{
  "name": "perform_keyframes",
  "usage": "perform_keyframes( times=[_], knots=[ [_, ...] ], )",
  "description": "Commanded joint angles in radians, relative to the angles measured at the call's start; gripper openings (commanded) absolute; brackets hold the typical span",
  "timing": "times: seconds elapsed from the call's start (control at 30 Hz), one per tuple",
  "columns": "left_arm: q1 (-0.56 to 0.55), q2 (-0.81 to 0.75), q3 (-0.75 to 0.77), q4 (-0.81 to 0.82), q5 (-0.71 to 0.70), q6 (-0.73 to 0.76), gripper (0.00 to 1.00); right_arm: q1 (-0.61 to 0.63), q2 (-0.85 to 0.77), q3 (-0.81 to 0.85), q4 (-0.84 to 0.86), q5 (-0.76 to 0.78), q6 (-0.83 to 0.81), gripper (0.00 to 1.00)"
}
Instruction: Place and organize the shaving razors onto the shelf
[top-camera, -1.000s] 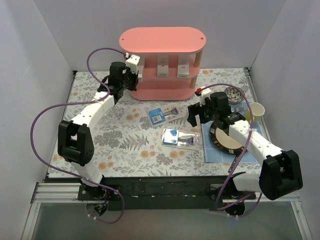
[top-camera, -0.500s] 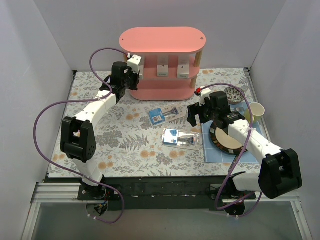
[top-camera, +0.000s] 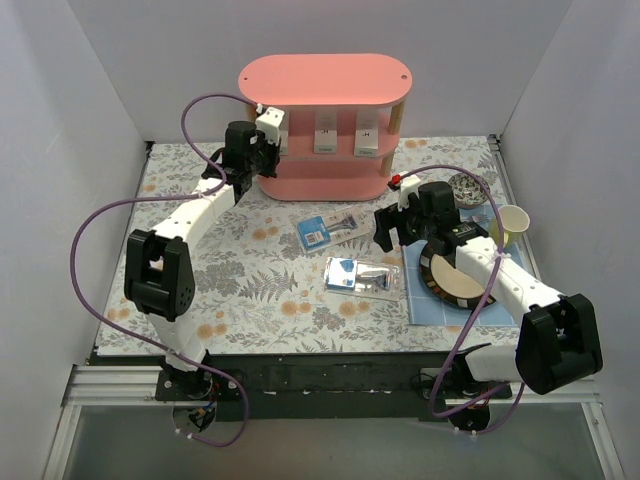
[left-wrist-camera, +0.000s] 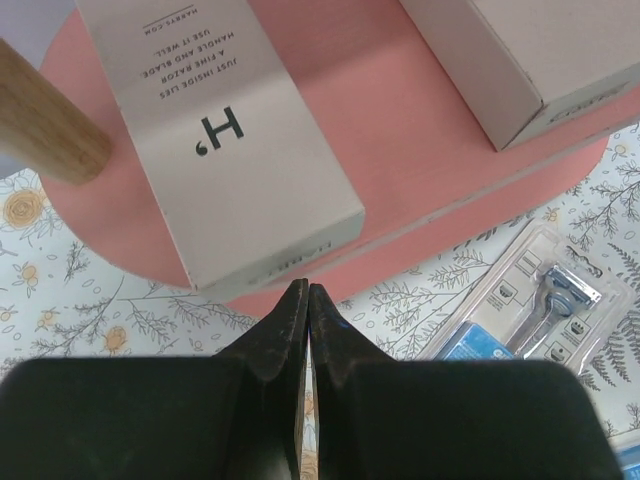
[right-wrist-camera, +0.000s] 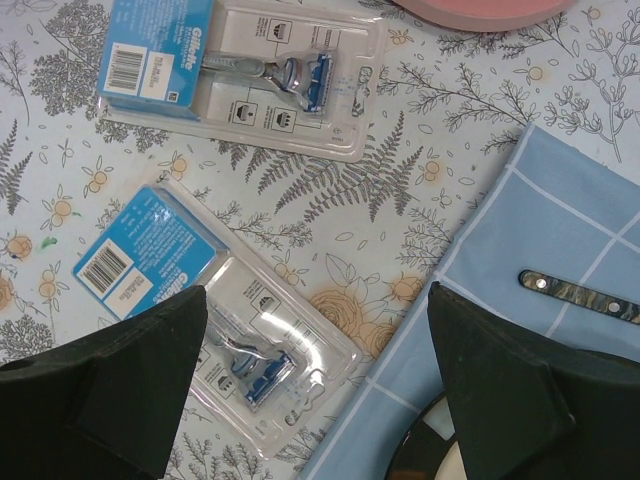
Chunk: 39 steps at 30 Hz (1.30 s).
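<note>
The pink shelf stands at the back of the table. Three white razor boxes lie on its middle tier: left, middle and right. My left gripper is shut and empty. Its tips sit right at the near end of the left box, at the tier's edge. Two blister packs lie on the table, one farther and one nearer. My right gripper is open and empty, above the nearer pack's right end.
A blue cloth lies at the right with a round plate on it and a knife. A paper cup and a small bowl stand at the far right. A wooden shelf post is left of the box.
My left gripper has moved a little toward the shelf, up against the left box. The right arm and the blister packs have not visibly moved.
</note>
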Motion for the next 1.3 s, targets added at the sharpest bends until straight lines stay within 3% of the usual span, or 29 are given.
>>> perform_keyframes(
  times=[0.0,0.03,0.1,0.13,0.27,0.3,0.4,0.63,0.83,0.93,0.97,1.0,1.07,1.17,1.27],
  knots=[
    [0.005,-0.186,-0.098,-0.025,0.016,-0.006,0.0,-0.005,-0.007,0.047,0.008,-0.018,-0.075,0.98],
    [0.005,-0.219,-0.123,-0.034,0.025,-0.008,0.02,-0.005,-0.003,0.046,0.005,-0.03,-0.098,0.98],
    [0.005,-0.309,-0.184,-0.094,0.075,-0.02,0.23,-0.002,0.013,0.052,-0.027,-0.09,-0.17,0.96],
    [0.005,-0.334,-0.2,-0.123,0.097,-0.023,0.49,0.003,0.024,0.058,-0.049,-0.119,-0.265,0.97],
    [0.005,-0.421,-0.272,-0.302,0.201,-0.026,0.75,0.093,0.086,0.051,-0.126,-0.132,-0.536,0.92],
    [0.007,-0.432,-0.281,-0.33,0.212,-0.026,0.76,0.11,0.097,0.043,-0.141,-0.129,-0.589,0.84],
    [0.01,-0.496,-0.345,-0.364,0.24,-0.015,0.77,0.153,0.155,0.04,-0.186,-0.113,-0.721,0.79],
    [0.027,-0.575,-0.424,-0.386,0.249,0.034,0.78,0.174,0.313,0.118,-0.285,-0.126,-0.785,0.68],
    [0.036,-0.561,-0.424,-0.383,0.28,0.031,0.78,0.214,0.327,0.103,-0.301,-0.129,-0.813,0.64],
    [0.039,-0.555,-0.442,-0.37,0.286,0.009,0.78,0.237,0.329,0.061,-0.292,-0.136,-0.838,0.5],
    [0.04,-0.555,-0.447,-0.363,0.292,0.002,0.78,0.248,0.329,0.045,-0.287,-0.138,-0.841,0.28],
    [0.042,-0.552,-0.454,-0.36,0.295,-0.021,0.78,0.251,0.332,0.043,-0.281,-0.136,-0.841,0.17],
    [0.045,-0.552,-0.464,-0.34,0.287,-0.056,0.79,0.259,0.332,0.054,-0.269,-0.115,-0.772,0.01],
    [0.053,-0.57,-0.514,-0.28,0.244,-0.17,0.85,0.254,0.327,0.124,-0.21,-0.046,-0.493,0.01],
    [0.057,-0.569,-0.556,-0.246,0.315,-0.239,0.86,0.251,0.318,0.192,-0.213,-0.063,-0.274,0.01]
  ],
)
